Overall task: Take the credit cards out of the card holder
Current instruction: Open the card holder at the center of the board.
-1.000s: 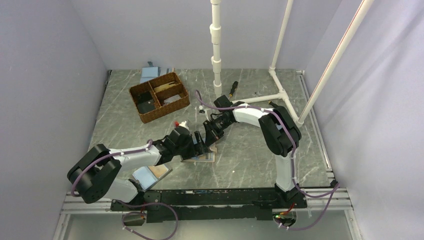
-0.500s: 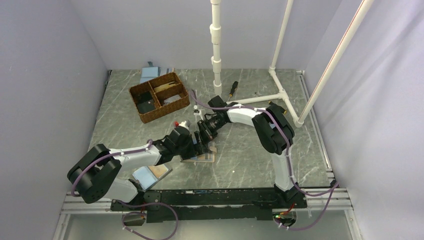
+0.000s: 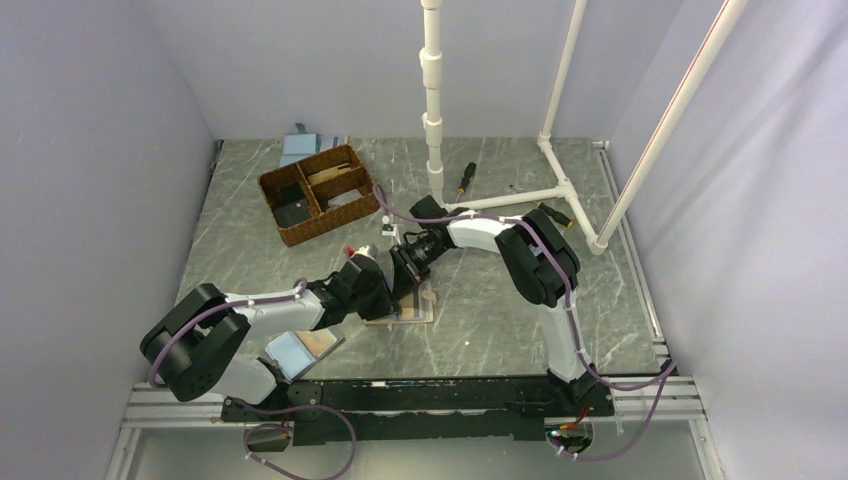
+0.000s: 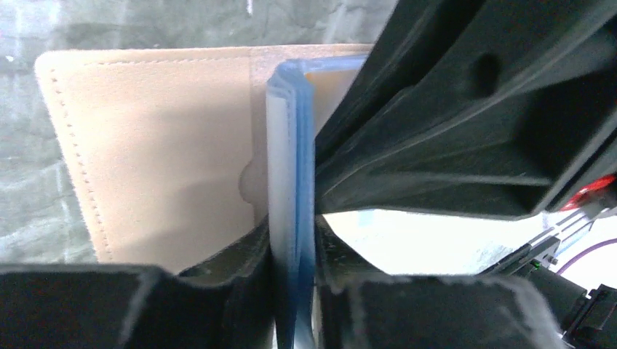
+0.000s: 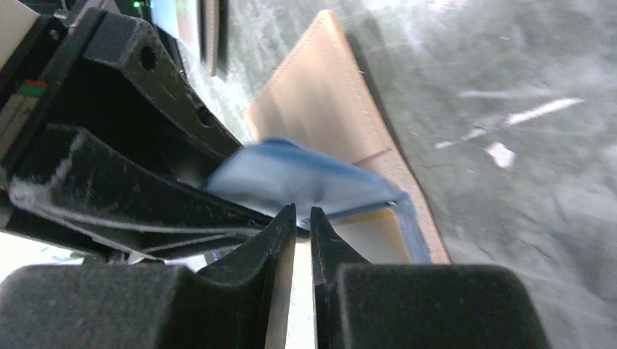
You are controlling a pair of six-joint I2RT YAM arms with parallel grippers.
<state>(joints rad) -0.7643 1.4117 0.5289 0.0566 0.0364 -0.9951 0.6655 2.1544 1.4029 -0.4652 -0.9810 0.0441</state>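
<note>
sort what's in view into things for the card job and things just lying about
For the job:
- card holder, opened up
- left gripper, clamped on its raised blue half
- right gripper, at the same half

Lying about:
- wicker basket
- screwdriver
- folder with a brown half
- blue folder behind the basket
- white pipe frame

Top view: soft, even overhead light, dimmish; pale glare streaks on desk [image 3: 480,310], weak shadows under arms. Wrist views: right hand [image 5: 302,218] out of focus up close, card holder [image 5: 320,109] w/ blue flap motion-smeared; left wrist view has blown-out white patch btm right.
</note>
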